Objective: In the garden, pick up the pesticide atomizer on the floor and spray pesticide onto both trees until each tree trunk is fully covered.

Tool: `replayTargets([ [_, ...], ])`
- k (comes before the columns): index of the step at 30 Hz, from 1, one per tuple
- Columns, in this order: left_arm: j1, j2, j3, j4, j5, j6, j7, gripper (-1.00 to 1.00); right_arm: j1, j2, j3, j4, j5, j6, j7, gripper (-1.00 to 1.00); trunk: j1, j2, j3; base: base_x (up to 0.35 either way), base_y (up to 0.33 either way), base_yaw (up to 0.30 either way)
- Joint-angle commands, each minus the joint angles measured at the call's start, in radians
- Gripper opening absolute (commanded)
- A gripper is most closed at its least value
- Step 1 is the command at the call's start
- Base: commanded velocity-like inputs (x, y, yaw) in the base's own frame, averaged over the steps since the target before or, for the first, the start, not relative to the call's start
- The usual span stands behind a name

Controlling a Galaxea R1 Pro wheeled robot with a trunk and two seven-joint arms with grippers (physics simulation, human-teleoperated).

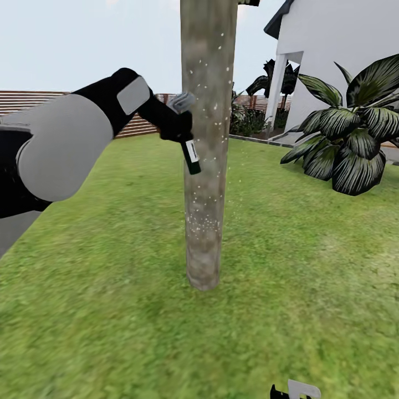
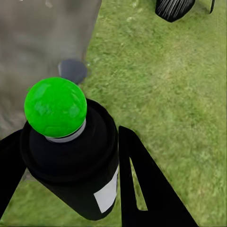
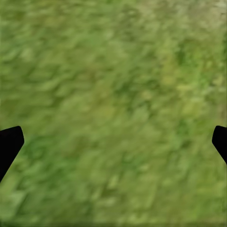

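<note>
Left gripper [image 1: 176,125] is clamped on the pesticide atomizer [image 1: 190,155], fingers pressed against its dark body on either side — from the wrist camera you can see the bottle [image 2: 71,156] wedged between the two black fingers [image 2: 142,179], with a bright green ball on top and a whitish label on its side. In the head view the bottle hangs tilted, light grey head up at the gripper, right up against the tree trunk [image 1: 205,144], overlapping its left edge. The trunk is a thick grey-brown column peppered with tiny white specks, standing in the green lawn [image 1: 111,310]. Right gripper [image 3: 113,142] is spread wide — just the two dark fingertips at the edges of its wrist view, grass between them. Off to the right there's a big dark-leaved plant [image 1: 349,138] by a white house [image 1: 332,39], brown slatted fence [image 1: 33,102] behind.
</note>
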Motion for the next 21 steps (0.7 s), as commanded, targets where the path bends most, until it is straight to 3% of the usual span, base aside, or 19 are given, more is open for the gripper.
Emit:
replayTargets([
  [1, 0.003, 0.0, 0.005, -0.001, -0.013, 0.004, 0.0, -1.0, -0.001, 0.0, -0.007, 0.001, -0.002, -0.006, 0.002, 1.0, 0.0, 0.0, -0.001, 0.0, 0.0, 0.0],
  [4, 0.045, 0.0, 0.004, 0.0, -0.068, -0.027, 0.002, -1.0, -0.001, 0.0, -0.007, 0.001, -0.001, -0.006, 0.002, 1.0, 0.0, 0.0, -0.001, 0.0, 0.0, 0.0],
  [8, 0.117, 0.0, 0.004, 0.0, -0.183, -0.078, 0.003, -1.0, -0.001, 0.0, -0.007, 0.0, -0.002, -0.006, 0.002, 1.0, 0.0, 0.0, -0.001, 0.0, 0.0, 0.0],
  [9, 0.135, 0.0, 0.004, 0.0, -0.228, -0.093, 0.003, -1.0, -0.001, 0.0, -0.007, 0.0, -0.002, -0.006, 0.002, 1.0, 0.0, 0.0, -0.001, 0.0, 0.0, 0.0],
  [11, 0.163, 0.0, 0.004, 0.001, -0.263, -0.105, 0.002, -1.0, -0.001, 0.0, -0.007, 0.001, -0.002, -0.006, 0.002, 1.0, 0.0, 0.0, -0.001, 0.0, 0.0, 0.0],
  [13, 0.21, 0.0, 0.004, 0.0, -0.28, -0.12, 0.002, -1.0, -0.001, 0.0, -0.007, 0.0, -0.001, -0.006, 0.002, 1.0, 0.0, 0.0, -0.001, 0.0, 0.0, 0.0],
  [14, 0.268, 0.0, 0.004, 0.0, -0.286, -0.181, 0.002, -1.0, -0.001, 0.0, -0.007, 0.001, -0.002, -0.006, 0.002, 1.0, 0.0, 0.0, -0.001, 0.0, 0.0, 0.0],
  [18, 0.367, 0.0, 0.005, 0.001, -0.289, -0.273, 0.003, -1.0, -0.001, 0.0, -0.007, 0.0, -0.002, -0.006, 0.002, 1.0, 0.0, 0.0, -0.001, 0.0, 0.0, 0.0],
  [21, 0.462, 0.0, 0.005, 0.001, -0.289, -0.385, 0.002, -1.0, -0.001, 0.0, -0.007, 0.001, -0.002, -0.006, 0.002, 1.0, 0.0, 0.0, -0.001, 0.0, 0.0, 0.0],
])
